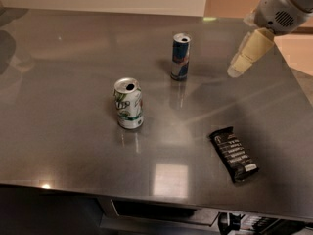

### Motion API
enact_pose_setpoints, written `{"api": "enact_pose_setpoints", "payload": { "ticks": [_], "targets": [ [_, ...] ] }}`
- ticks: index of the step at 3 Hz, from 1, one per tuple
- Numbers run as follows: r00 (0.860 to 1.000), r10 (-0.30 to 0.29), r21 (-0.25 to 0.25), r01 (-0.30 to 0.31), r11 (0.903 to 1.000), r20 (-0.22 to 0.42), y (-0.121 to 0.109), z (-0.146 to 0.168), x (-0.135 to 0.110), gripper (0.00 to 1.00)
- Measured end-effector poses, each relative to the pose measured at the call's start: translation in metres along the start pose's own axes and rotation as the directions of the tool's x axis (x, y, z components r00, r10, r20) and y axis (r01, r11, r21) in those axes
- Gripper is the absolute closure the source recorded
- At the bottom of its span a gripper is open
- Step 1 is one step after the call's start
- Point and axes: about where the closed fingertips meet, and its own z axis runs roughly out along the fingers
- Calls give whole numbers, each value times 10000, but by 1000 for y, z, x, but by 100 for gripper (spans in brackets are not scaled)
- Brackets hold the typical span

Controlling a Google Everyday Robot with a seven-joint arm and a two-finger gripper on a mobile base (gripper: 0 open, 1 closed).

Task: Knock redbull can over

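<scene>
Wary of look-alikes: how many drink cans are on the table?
2: slim blue-and-silver redbull can, back centre; wider white-and-green soda can, nearer left. Gripper hovers right of the redbull can.

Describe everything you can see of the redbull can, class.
The redbull can is slim and tall, blue and silver with red marking and a silver top, seemingly metal. It stands upright toward the back of the grey table, touched by nothing else. The gripper hangs at the picture's right, apart from it.

The gripper (235, 70) hangs at upper right — tilted down-left.
</scene>
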Motion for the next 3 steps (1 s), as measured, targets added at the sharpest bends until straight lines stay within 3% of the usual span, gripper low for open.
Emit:
{"api": "enact_pose_setpoints", "payload": {
  "ticks": [1,3],
  "targets": [
    [9960,216,-76,-211,9997,869,-22,31,-25,0],
    [9671,544,-438,-449,9980,2484,-33,91,-69,0]
  ]
}}
